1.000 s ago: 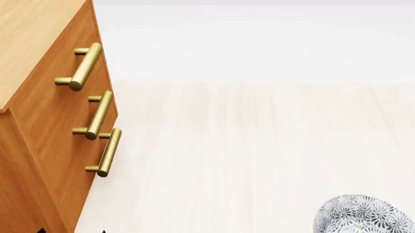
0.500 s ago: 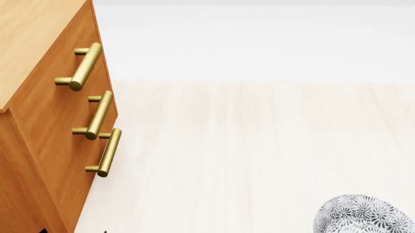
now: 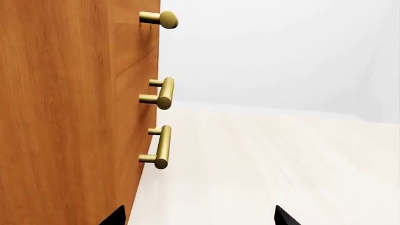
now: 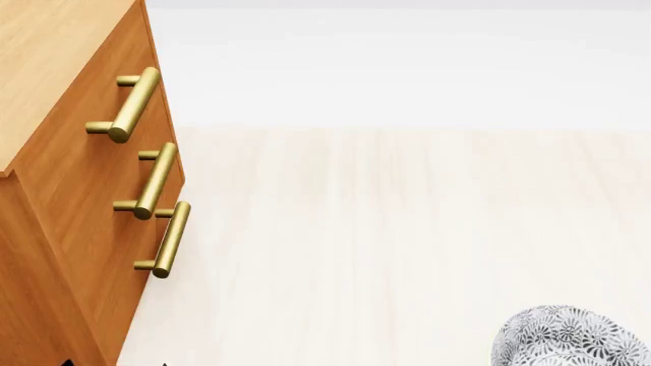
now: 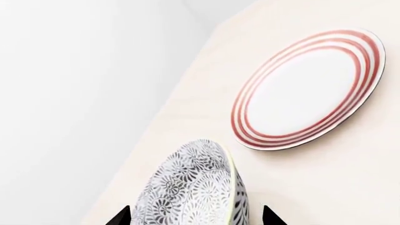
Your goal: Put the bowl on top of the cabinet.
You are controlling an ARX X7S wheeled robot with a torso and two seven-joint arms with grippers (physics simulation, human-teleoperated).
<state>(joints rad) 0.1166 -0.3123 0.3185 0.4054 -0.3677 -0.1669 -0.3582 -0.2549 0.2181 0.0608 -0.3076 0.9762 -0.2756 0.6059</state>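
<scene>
The bowl (image 4: 569, 337) sits on the pale floor at the near right, well apart from the cabinet (image 4: 72, 191) at the far left. The right gripper (image 5: 196, 216) has its tips spread either side of the bowl, apparently lined up to grasp; whether they touch it I cannot tell. The left gripper (image 3: 198, 218) is spread wide and holds nothing beside the cabinet's front, likely parked out of the way.

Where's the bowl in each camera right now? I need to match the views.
Head view: the bowl sits in the bottom right corner, partly cut off.
Right wrist view: bowl at bottom centre, between the dark pincer tips, near the plate.
Left wrist view: not in it; only the cabinet.
Shared landmark: the pale wood floor.
</scene>
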